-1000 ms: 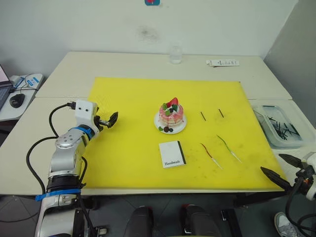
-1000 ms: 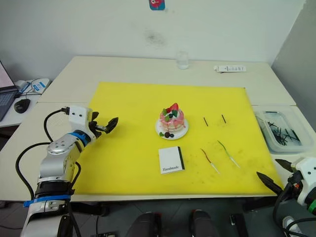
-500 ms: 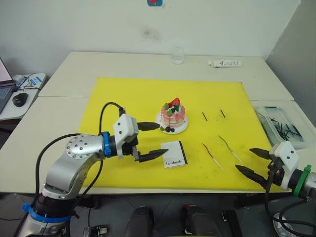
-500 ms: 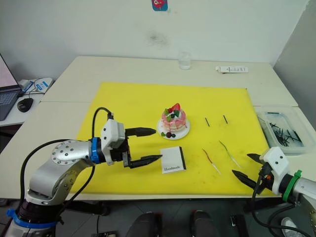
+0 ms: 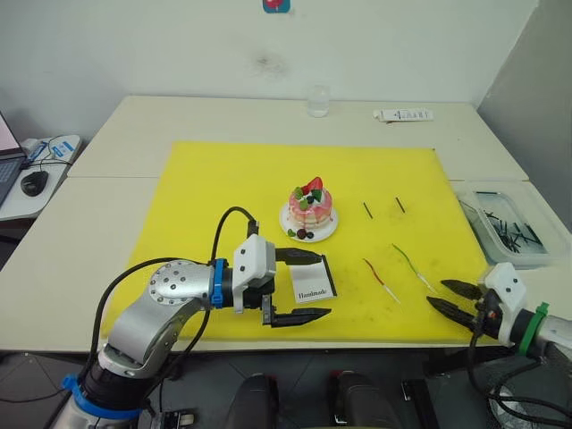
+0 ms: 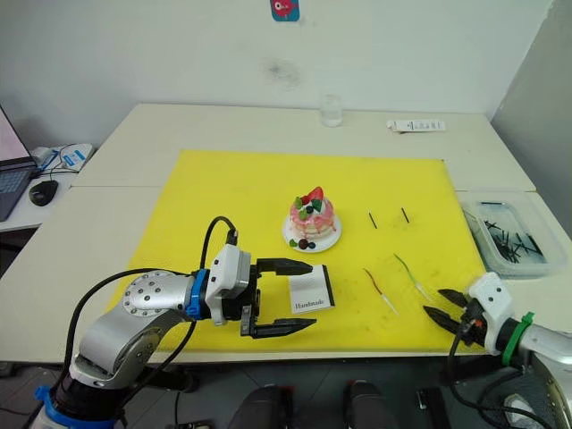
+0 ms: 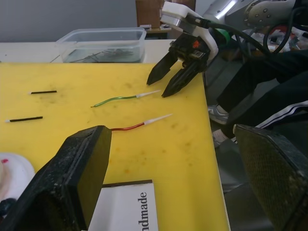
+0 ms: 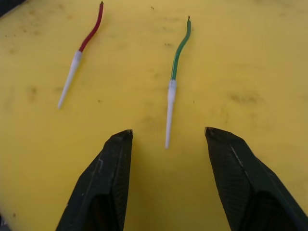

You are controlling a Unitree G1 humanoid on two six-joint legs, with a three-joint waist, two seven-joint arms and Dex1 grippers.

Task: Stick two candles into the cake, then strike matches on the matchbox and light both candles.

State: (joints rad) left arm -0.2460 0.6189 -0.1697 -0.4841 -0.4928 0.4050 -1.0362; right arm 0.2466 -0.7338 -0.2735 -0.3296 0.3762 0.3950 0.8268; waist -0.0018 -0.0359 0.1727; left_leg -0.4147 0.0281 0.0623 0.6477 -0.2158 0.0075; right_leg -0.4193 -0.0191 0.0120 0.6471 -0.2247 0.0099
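At the near edge of the yellow mat point(image 5: 223, 179), the left gripper point(image 5: 308, 286) hangs with its fingers wide apart, straddling the matchbox point(image 5: 312, 280), which lies flat just nearer than the cake point(image 5: 309, 212). Toward the near right corner of the mat, the right gripper point(image 8: 166, 149) points at the white tip of the green candle point(image 8: 177, 67), its fingers apart and empty. The red candle point(image 8: 82, 48) lies just beside the green one, on the side toward the matchbox; both rest flat on the mat. Farther in, two matches point(image 5: 383, 207) lie apart beyond the candles, level with the cake. A clear tub point(image 5: 505, 228) of dark sticks sits on the desk off the mat's right edge.

The step in hand looks like picking up the first candle. Next, the right gripper probably needs to ease forward so its fingers bracket the candle's white end, then close gently, since the candle is slim and lies flush on the mat.
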